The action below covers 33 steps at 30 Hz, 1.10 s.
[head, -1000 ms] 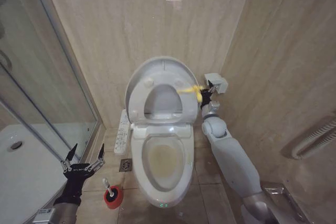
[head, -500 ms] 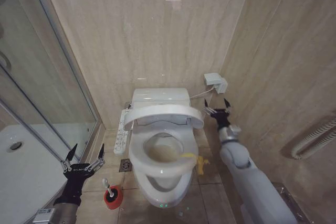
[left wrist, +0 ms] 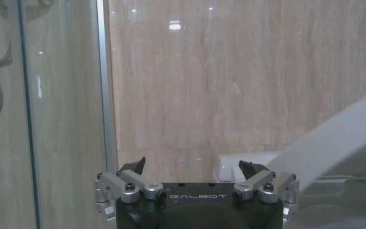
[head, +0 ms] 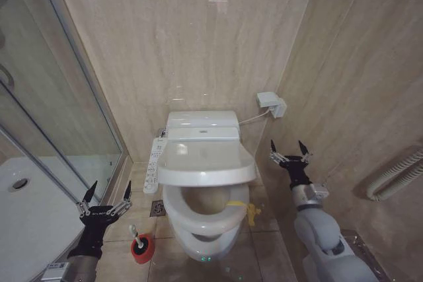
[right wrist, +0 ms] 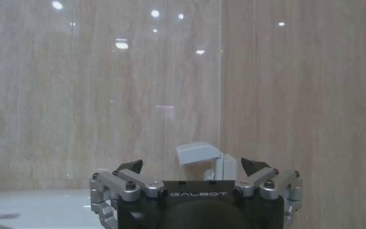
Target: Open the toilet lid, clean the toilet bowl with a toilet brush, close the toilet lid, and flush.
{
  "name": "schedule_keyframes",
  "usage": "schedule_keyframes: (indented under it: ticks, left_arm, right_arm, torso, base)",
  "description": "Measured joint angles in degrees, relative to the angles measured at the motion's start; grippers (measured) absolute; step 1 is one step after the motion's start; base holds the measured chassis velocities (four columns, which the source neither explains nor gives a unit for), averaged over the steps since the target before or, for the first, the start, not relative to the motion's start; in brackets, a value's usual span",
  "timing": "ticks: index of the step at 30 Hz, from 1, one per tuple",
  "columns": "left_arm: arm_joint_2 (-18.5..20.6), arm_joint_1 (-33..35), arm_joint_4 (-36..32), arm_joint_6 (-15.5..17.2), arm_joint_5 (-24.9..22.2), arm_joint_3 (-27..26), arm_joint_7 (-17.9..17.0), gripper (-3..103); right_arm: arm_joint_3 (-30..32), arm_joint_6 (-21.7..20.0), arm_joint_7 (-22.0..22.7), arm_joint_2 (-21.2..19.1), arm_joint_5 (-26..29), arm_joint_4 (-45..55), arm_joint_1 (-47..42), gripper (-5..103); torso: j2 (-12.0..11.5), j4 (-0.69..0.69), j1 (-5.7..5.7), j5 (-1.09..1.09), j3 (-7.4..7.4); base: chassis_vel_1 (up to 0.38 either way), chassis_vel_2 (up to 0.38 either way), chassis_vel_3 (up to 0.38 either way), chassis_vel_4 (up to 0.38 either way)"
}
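Looking down from the head view, we find nearest to us the small toilet brush (head: 134, 233), its thin white handle standing in a round red holder base on the beige tiled floor (head: 264, 255), just left of the toilet's front. Just beside it, closer to the glass shower partition (head: 59, 97), our left gripper (head: 106, 196) hangs in the air with its black-tipped fingers spread wide and nothing between them; the left wrist view shows the same gripper (left wrist: 196, 168) with its fingers parted, facing the beige wall. Next comes the white ceramic toilet bowl (head: 206, 246), with the white ring-shaped seat (head: 205, 219) raised off its rim. Above the seat, the large glossy white oval plastic toilet lid (head: 206, 163) hangs partway down, its front edge still raised, and a small yellow tag (head: 248, 211) dangles at the right side of the seat. On the toilet's right, our right gripper (head: 289, 152) points forward, apart from the lid, fingers open and empty; the right wrist view shows that gripper (right wrist: 192, 168) spread the same way before the wall corner. A white control panel (head: 154, 158) sits along the toilet's left flank. Farther back is the white tank unit (head: 201, 123), and on the rear wall a small white box (head: 271, 104) is mounted near the corner.
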Motion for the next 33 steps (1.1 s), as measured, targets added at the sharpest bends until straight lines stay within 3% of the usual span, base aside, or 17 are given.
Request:
schedule_keyframes:
  ticks: [10,33]
  left_arm:
    - [0.0,0.0,0.0,0.0,0.0,0.0,0.0,99]
    - [0.0,0.0,0.0,0.0,0.0,0.0,0.0,99]
  right_arm:
    - [0.68,0.17,-1.02,4.54,-2.28,8.12,-10.24,100]
    - [0.61,2.91,-1.14,13.28,-10.09,16.01,-20.52,100]
  torso:
    - [0.0,-0.01,0.0,-0.01,0.0]
    - [0.0,-0.01,0.0,-0.01,0.0]
  base:
    - [0.0,0.0,0.0,0.0]
    - [0.0,0.0,0.0,0.0]
